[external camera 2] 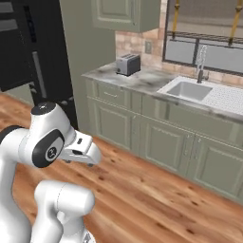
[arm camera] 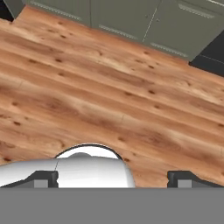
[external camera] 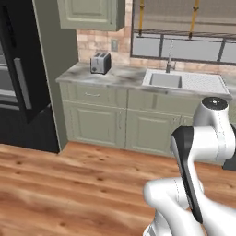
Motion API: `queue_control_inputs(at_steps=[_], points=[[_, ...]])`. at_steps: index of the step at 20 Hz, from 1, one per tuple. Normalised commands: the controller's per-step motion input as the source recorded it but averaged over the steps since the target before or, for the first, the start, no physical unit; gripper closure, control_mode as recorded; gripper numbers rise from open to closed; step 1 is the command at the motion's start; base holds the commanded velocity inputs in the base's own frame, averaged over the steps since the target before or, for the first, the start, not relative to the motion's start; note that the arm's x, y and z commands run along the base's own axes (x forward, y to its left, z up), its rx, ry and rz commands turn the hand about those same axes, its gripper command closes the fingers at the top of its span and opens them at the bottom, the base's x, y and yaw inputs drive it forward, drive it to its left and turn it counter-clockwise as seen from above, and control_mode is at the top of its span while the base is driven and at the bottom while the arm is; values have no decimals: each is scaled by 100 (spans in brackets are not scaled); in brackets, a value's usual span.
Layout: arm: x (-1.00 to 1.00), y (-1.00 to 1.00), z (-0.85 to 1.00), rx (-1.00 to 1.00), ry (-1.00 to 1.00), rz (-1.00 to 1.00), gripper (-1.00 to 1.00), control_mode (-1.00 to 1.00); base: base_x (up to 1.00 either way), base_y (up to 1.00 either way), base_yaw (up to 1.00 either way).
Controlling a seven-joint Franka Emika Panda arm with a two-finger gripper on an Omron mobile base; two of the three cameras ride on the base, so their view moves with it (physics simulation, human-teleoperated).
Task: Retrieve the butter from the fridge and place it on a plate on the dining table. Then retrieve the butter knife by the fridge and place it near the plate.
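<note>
The robot arm [external camera 2: 47, 156] is folded up over its own base, standing on the wooden floor [external camera: 69, 184] out in front of the green wall cabinets [external camera: 120, 122]. Its hand points down at the floorboards, and in the hand view the two dark fingers [arm camera: 43, 178] sit far apart at the bottom corners, spread wide with nothing between them.

Taking the sink [external camera: 165, 80] as the landmark: it is sunk into the marble counter [external camera: 120, 76] under the window [external camera: 184, 27], with a tap [external camera: 169, 62] rising behind it. Along the counter to the left of the sink, near the counter's end, stands a silver toaster [external camera: 100, 63] against the brick wall. Farther left again, past a tall green panel, is the black fridge [external camera: 20, 69], its long grey handle [external camera: 22, 83] running vertically; its door looks partly open from here. An upper cabinet [external camera: 92, 14] hangs above the toaster.

The fridge stands well apart from the arm, across the open floor. I cannot see butter, plate or knife from where the robot now faces.
</note>
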Motion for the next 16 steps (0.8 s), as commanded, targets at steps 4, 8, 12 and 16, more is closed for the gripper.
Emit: queue_control_inputs(at_steps=[4,8,12,16], points=[[0,0,0,0,0,0,-100,100,42,78,-7],[0,0,0,0,0,0,-100,100,26,99,-10],[0,0,0,0,0,0,-100,100,0,100,-20],[0,0,0,0,0,0,-100,100,0,100,-26]])
